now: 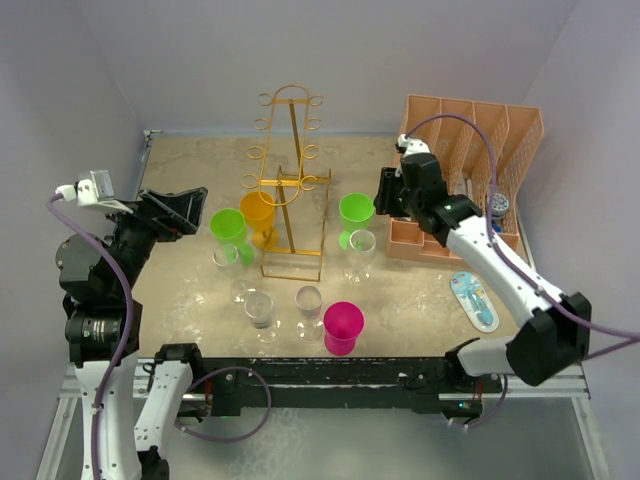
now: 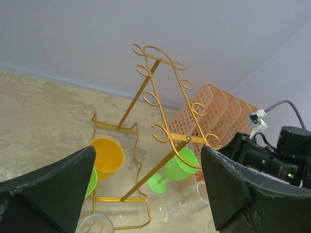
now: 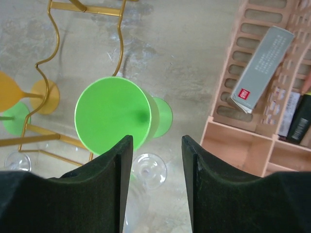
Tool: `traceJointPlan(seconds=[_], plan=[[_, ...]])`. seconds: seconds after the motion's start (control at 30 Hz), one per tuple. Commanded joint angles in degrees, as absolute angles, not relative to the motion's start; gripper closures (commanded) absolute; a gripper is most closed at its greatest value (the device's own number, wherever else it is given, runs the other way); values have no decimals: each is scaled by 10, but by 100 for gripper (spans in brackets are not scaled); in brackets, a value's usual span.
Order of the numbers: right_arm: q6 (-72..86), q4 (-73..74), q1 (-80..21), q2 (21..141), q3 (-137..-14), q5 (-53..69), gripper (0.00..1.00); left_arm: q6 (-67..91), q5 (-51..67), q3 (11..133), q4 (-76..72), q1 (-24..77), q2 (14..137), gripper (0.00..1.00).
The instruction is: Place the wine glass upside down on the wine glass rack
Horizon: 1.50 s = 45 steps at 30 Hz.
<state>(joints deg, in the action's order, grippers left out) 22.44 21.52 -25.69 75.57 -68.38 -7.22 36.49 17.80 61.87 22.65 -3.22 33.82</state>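
The wine glass rack (image 1: 291,185) stands upright at the middle of the far half of the table (image 1: 180,165), its looped post rising from the rectangular wire base with curled hooks down both sides. From my seat I count several stemmed glasses standing around it, all upright.

An orange glass (image 1: 257,211) sits against the left side of the base, with a green glass (image 1: 228,224) just to its left. A second green glass (image 3: 111,114) stands just off the right side of the base, and this is the one closest to my right arm. A clear glass (image 1: 360,250) stands just in front of it, toward me. Three more clear ones are grouped nearer the arms, with a pink glass (image 1: 343,324) beside them.

My right gripper (image 3: 156,143) hangs just to the right of that second green glass with its fingers spread and nothing between them. On the right wrist feed the green bowl lies just beyond the left fingertip, while the clear glass shows in the gap between the two fingers, lower down. I cannot tell from these views how high the fingers are above the rims.

My left gripper (image 2: 148,155) is raised at the left of the table, pointing toward the rack. Its fingers are spread wide — they hold nothing — and its wrist feed frames the rack's post and hooks between them.

The peach mesh organizer (image 1: 470,150) sits at the far right corner, behind the right arm, with a few items in its compartments.
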Motion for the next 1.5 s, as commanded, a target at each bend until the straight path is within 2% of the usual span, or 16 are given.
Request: traceJointPlan(seconds=[0.0,0.1,0.2,0.33,0.5,0.7,0.87,1.03,1.27,1.47], plan=[[240,165,-283,799,-722,-109,54,375,185,627,209,-29,337,14],[242,151,-297,827,-717,-127,54,376,188,626,218,-30,336,14],[241,156,-300,856,-721,-152,58,378,186,623,220,-30,333,15],[246,164,-305,882,-727,-204,73,375,181,625,227,-30,331,15],[247,153,-308,891,-727,-228,100,373,175,633,233,-30,334,15],[267,120,-313,834,-709,-309,100,381,176,651,235,-30,341,16],[291,47,-314,719,-658,-336,100,427,203,654,198,-30,350,16],[330,-26,-314,592,-587,-333,100,500,276,655,145,-30,392,17],[392,-104,-314,428,-511,-296,100,653,335,639,-24,-29,428,18],[443,-164,-314,361,-483,-244,100,790,335,609,-170,-27,447,18]])
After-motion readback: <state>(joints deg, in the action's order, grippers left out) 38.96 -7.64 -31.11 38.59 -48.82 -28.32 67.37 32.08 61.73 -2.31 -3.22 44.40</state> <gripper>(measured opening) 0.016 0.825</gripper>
